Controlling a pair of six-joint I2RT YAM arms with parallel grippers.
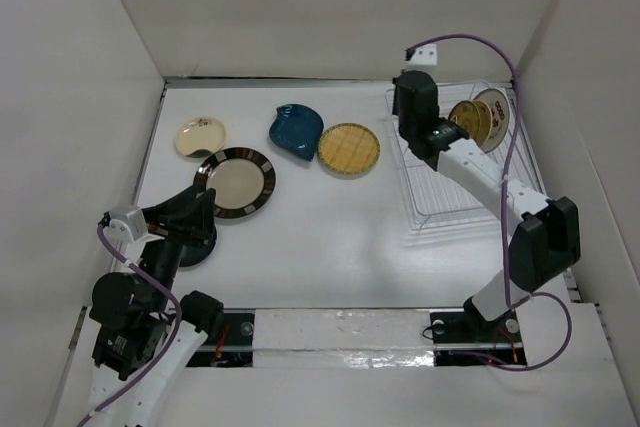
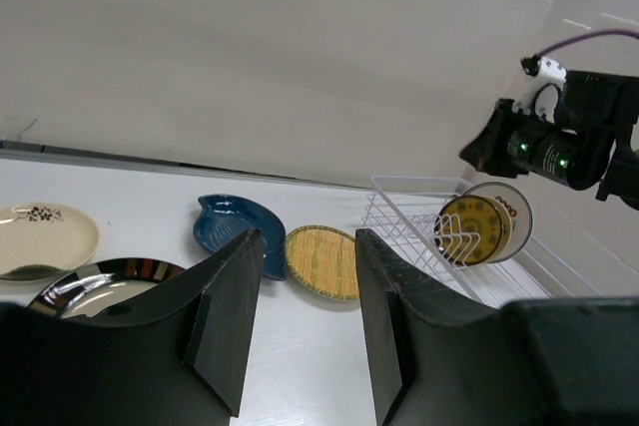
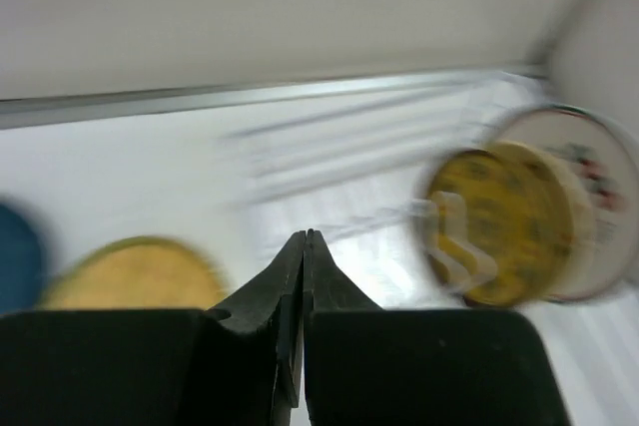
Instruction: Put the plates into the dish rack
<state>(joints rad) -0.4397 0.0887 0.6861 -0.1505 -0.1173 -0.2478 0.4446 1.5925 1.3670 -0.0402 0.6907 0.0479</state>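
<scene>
Five plates lie on the table: cream floral (image 1: 200, 137), brown-rimmed cream (image 1: 236, 183), blue leaf-shaped (image 1: 296, 130), yellow woven-look (image 1: 349, 150) and dark. The white dish rack (image 1: 440, 202) stands at the right. The gold plate (image 1: 468, 120) and the white plate with red characters (image 1: 495, 115) stand upright in its far end. My left gripper (image 1: 200, 212) is open and empty (image 2: 305, 316), high beside the brown-rimmed plate's near edge. My right gripper (image 1: 412, 112) is shut and empty (image 3: 303, 246), over the rack's far left corner. The right wrist view is blurred.
White walls enclose the table at the back and both sides. The right arm's purple cable (image 1: 505, 57) loops over the rack. The left wrist view shows the blue plate (image 2: 235, 226), woven plate (image 2: 321, 261), rack (image 2: 399, 212) and right arm (image 2: 559, 147).
</scene>
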